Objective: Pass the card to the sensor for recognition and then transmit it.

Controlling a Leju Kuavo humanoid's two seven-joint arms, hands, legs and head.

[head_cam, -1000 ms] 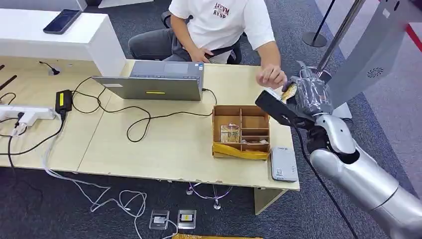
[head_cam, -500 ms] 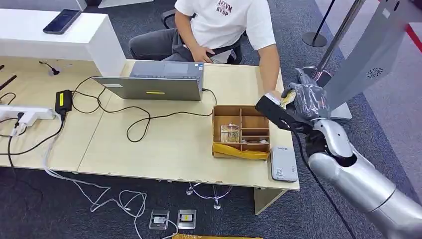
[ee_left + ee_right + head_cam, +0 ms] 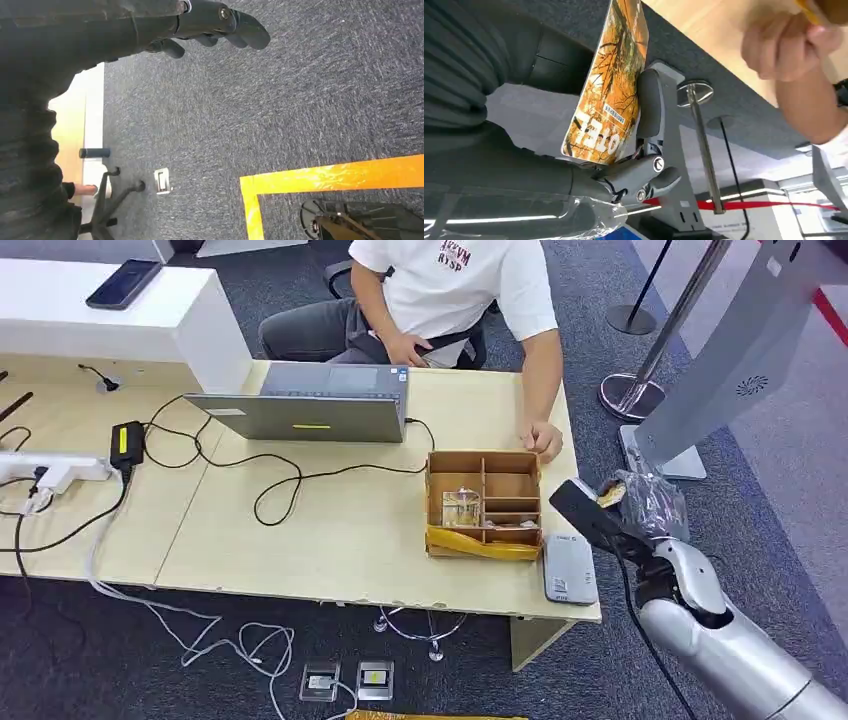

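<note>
My right hand [image 3: 640, 505], wrapped in clear plastic, hangs just off the table's right edge and grips an orange printed card [image 3: 609, 495]. In the right wrist view the card [image 3: 609, 85] stands on edge between the thumb and the dark fingers [image 3: 650, 110]. The grey card sensor [image 3: 570, 568] lies flat on the table's front right corner, a little left of and below the hand. A person's hand [image 3: 543, 440] rests on the table beside the cardboard box. My left hand [image 3: 220, 22] hangs over the carpet with nothing in it.
A compartmented cardboard box [image 3: 485, 502] sits just left of the sensor. A laptop [image 3: 310, 405] and cables lie further left. The seated person [image 3: 450, 290] is at the far side. A stanchion base [image 3: 630, 395] and a grey kiosk [image 3: 740, 350] stand to the right.
My right hand has come down and back from near the person's hand to beside the table's front right corner, still holding the card. The person's hand dropped onto the table.
</note>
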